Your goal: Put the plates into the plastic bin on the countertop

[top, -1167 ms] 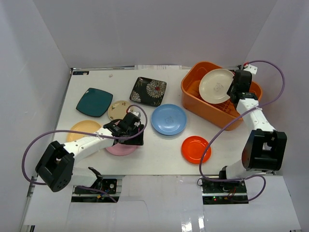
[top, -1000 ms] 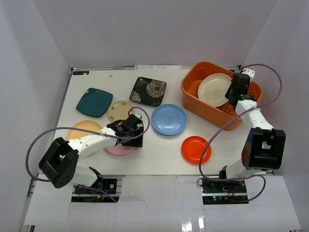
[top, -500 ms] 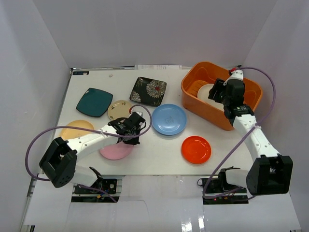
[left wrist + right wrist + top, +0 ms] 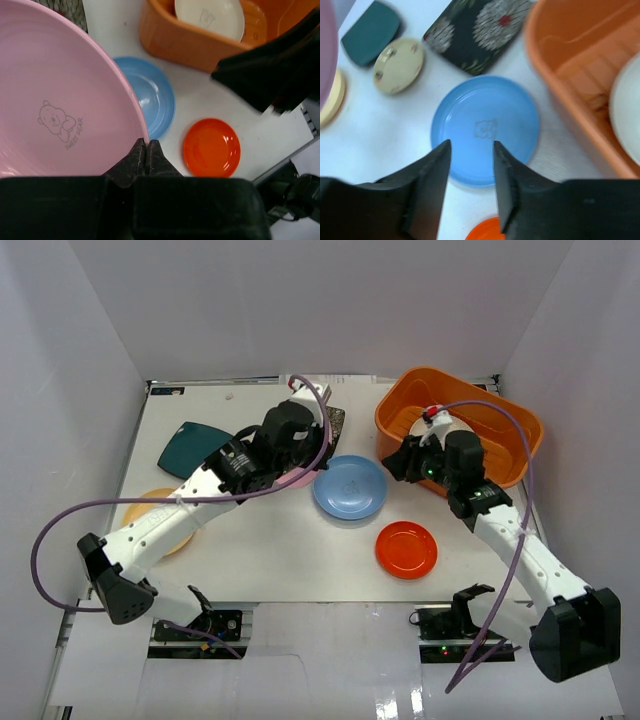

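Note:
My left gripper [image 4: 145,148] is shut on the rim of the pink plate [image 4: 60,100] and holds it in the air above the table, left of the orange plastic bin [image 4: 512,443]. A cream plate [image 4: 210,17] lies inside the bin. My right gripper [image 4: 471,146] is open and empty, hovering over the light blue plate [image 4: 485,127], just left of the bin's near wall [image 4: 570,75]. On the countertop [image 4: 300,550] lie the red plate [image 4: 406,549], the teal square plate [image 4: 188,445], the yellow plate [image 4: 150,522], the patterned beige plate [image 4: 397,65] and the black flowered plate [image 4: 477,30].
White walls close in the table on the left, back and right. The two arms are near each other over the middle, with the right arm's dark body [image 4: 280,70] showing in the left wrist view. Purple cables [image 4: 60,530] loop off both arms.
The left gripper shut on the pink plate, lifted it off the table and carried it back and right. The right gripper let go of the cream plate in the bin and swung left over the blue plate.

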Robot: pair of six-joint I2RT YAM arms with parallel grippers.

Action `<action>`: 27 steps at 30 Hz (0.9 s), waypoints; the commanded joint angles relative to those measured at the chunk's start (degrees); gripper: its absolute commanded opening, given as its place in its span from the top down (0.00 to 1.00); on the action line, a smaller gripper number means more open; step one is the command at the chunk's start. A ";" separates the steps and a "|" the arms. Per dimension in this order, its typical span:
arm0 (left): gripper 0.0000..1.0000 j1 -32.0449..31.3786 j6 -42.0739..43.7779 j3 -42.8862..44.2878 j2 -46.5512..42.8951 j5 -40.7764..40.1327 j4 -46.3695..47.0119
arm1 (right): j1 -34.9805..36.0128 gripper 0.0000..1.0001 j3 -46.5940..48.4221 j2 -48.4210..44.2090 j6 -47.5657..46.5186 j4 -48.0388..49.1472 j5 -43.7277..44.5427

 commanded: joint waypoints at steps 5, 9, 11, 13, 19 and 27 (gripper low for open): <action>1.00 -0.10 8.02 16.41 7.19 -4.81 1.40 | 10.44 0.37 2.47 14.72 -10.69 3.06 -12.39; 1.00 -0.10 9.26 17.13 5.35 -7.89 1.39 | 15.63 0.32 8.00 26.65 -15.19 0.70 -11.27; 1.00 -0.19 9.43 16.69 3.69 -8.69 1.22 | 19.22 0.32 10.74 30.63 -18.00 -2.90 -9.51; 1.00 -0.19 9.52 15.64 2.54 -9.74 1.13 | 21.52 0.33 13.03 34.94 -19.50 -4.67 -5.83; 1.00 -0.10 10.31 14.93 0.08 -12.64 0.96 | 26.18 0.40 12.69 38.82 -19.16 -3.10 -0.81; 1.00 -0.10 9.96 14.84 -1.51 -12.47 1.57 | 31.54 0.77 13.48 42.16 -20.56 -1.69 10.53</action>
